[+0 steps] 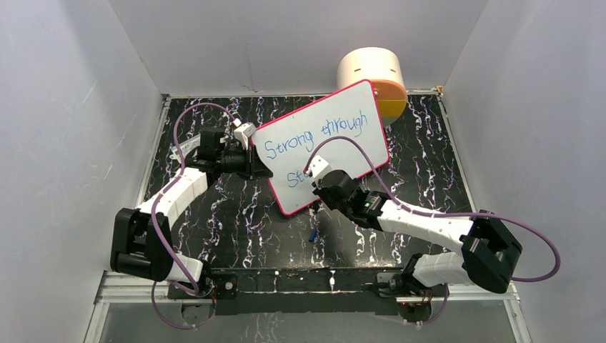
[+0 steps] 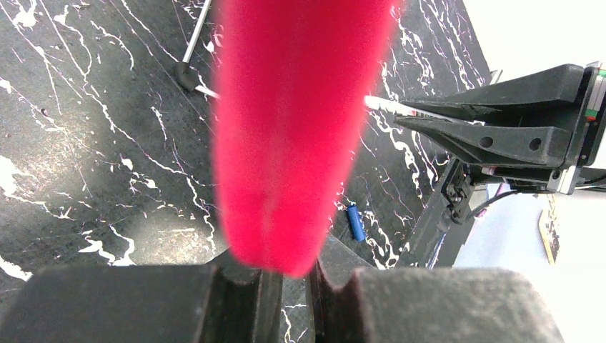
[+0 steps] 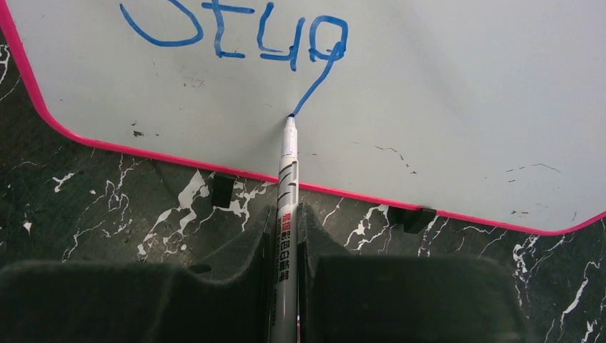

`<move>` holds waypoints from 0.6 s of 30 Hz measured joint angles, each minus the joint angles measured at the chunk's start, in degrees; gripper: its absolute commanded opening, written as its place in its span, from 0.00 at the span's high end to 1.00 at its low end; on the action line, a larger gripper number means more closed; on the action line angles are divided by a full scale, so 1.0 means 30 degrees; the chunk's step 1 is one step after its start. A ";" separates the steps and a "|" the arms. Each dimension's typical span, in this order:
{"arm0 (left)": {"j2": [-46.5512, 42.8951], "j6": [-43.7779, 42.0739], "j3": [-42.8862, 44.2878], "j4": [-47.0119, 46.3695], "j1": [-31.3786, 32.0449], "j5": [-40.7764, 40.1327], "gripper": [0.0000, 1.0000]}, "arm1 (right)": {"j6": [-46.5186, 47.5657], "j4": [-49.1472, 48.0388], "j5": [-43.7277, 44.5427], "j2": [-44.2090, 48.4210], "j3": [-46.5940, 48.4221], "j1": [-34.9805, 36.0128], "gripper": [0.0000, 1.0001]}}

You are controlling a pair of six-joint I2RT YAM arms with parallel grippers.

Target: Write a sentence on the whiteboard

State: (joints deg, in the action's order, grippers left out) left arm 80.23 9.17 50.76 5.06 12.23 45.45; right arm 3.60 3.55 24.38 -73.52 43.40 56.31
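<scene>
Sentence (image 1: 314,139) "Strong through" | below "Stug" | marker (image 3: 288,186) tip on whiteboard (image 3: 443,107)

This looks like a robotics lab test cell. Plain white panels (image 1: 64,107) wall in the space left, right and ahead of the marker (image 3: 288,179). A black marble-patterned tabletop (image 1: 236,229) lies under it. Behind it, the left arm (image 1: 175,193) and right arm (image 1: 429,227), trailing purple cables (image 1: 176,132), are bolted to an aluminium rail (image 1: 128,286).
</scene>
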 measured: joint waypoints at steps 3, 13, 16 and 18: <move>0.0000 0.0000 0.0000 0.0000 0.0000 0.0007 1.00 | -0.0087 0.0204 -0.0328 -0.0015 0.0000 0.0000 1.00; 0.0000 -0.0007 0.0000 0.0000 0.0000 -0.0007 1.00 | -0.0153 0.0321 -0.1137 -0.0153 0.0146 0.0000 1.00; -0.0007 -0.0015 0.0015 0.0015 0.0000 -0.0015 1.00 | -0.0204 0.0255 -0.1195 -0.0138 0.0146 0.0000 1.00; 0.0000 -0.0022 0.0036 0.0058 0.0000 -0.0007 1.00 | -0.0211 0.0087 -0.1260 -0.0073 0.0146 0.0000 1.00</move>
State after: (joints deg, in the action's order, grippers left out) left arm 80.23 9.10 50.87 5.23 12.23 45.43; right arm 2.96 3.81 20.60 -73.73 43.83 56.31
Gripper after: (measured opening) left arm 0.105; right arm 0.209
